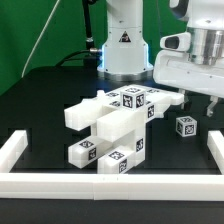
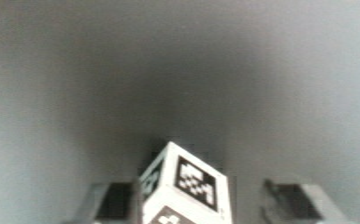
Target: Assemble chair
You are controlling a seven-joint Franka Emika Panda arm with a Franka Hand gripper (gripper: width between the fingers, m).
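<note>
The chair's chunky white tagged pieces (image 1: 115,125) lie clustered in the middle of the black table in the exterior view. A single small white tagged block (image 1: 186,126) stands apart on the table toward the exterior view's right. My gripper (image 1: 208,104) hangs just above and beside that block. In the wrist view a white block (image 2: 191,185) with black-and-white tags stands between my two fingers (image 2: 115,200). A dark gap shows on each side of it, so my gripper (image 2: 205,200) is open and not pressing the block.
Long thin white border rails (image 1: 110,182) frame the table at the front and along both sides (image 1: 15,150). The arm's white base (image 1: 125,45) stands behind the chair pieces. A green backdrop fills the back.
</note>
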